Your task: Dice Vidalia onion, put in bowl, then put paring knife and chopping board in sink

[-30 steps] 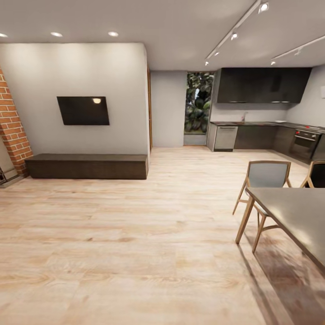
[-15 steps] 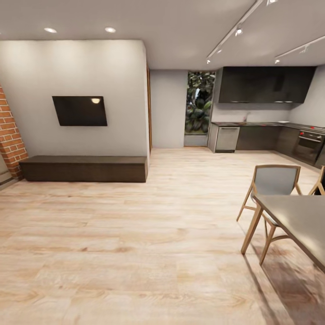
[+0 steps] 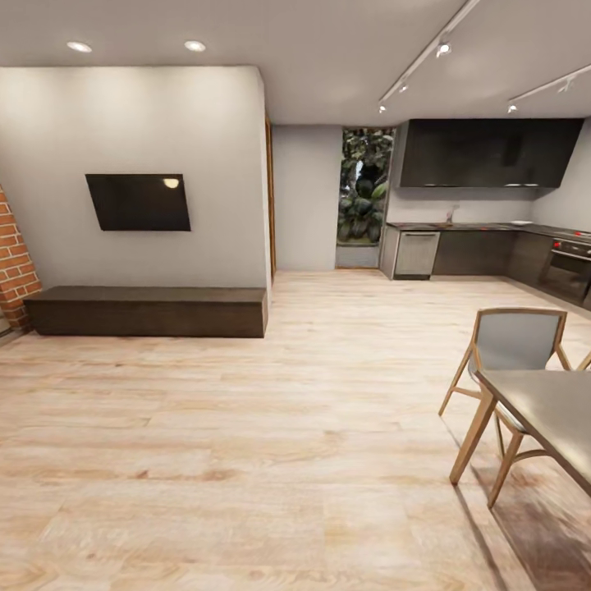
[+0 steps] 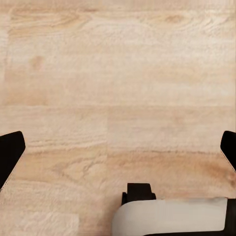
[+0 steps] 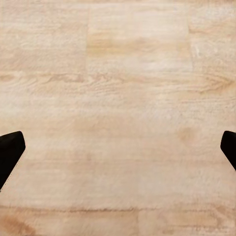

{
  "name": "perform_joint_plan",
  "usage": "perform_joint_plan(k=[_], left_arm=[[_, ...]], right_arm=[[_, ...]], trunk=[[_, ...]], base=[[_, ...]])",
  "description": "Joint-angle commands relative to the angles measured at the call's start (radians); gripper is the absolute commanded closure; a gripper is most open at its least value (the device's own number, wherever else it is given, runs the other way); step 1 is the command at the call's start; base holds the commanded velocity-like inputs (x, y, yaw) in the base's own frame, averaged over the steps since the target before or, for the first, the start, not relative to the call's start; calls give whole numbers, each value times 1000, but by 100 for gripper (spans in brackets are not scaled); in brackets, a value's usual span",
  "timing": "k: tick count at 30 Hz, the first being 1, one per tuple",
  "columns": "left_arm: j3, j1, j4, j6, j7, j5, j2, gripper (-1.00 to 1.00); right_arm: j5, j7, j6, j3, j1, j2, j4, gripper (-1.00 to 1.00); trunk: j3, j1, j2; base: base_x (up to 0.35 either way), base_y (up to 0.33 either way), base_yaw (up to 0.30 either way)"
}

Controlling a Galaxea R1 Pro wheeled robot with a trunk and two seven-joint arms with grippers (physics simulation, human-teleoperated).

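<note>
The kitchen lies far off at the back right of the head view, with its dark countertop point(image 3: 460, 226) under black wall cabinets. A thin tap point(image 3: 450, 215) rises from it where the sink is, but the basin is too small to make out. The Vidalia onion, chopping board, paring knife and bowl cannot be made out at this distance. My left gripper point(image 4: 118, 150) is open over bare wood floor, its black fingertips point(image 4: 10, 152) wide apart. My right gripper point(image 5: 118, 147) is open too, over the same floor, holding nothing.
A grey dining table point(image 3: 550, 410) and a wooden chair point(image 3: 513, 341) stand close at the right. A low dark bench point(image 3: 148, 310) and a wall TV point(image 3: 138, 202) are at the left. Light wood floor point(image 3: 328, 369) stretches towards the kitchen, past a dishwasher point(image 3: 416, 254) and oven point(image 3: 570, 267).
The whole head view has shifted, so the camera moved: the table and chair now sit lower and further right, the bench and TV further left, the kitchen slightly nearer.
</note>
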Motion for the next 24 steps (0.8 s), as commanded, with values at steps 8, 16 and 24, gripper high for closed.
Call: perform_joint_plan(k=[8, 16, 24], left_arm=[[0, 0, -1, -2, -1, 1, 0, -100], [0, 0, 0, -2, -1, 1, 0, -100], [0, 0, 0, -2, -1, 1, 0, -100]], right_arm=[[0, 0, -2, 0, 0, 0, 0, -100], [-1, 0, -2, 0, 0, 0, 0, -100], [0, 0, -2, 0, 0, 0, 0, -100]], trunk=[[-1, 1, 0], [-1, 1, 0], [-1, 1, 0]], base=[[317, 0, 0], [317, 0, 0], [317, 0, -1]])
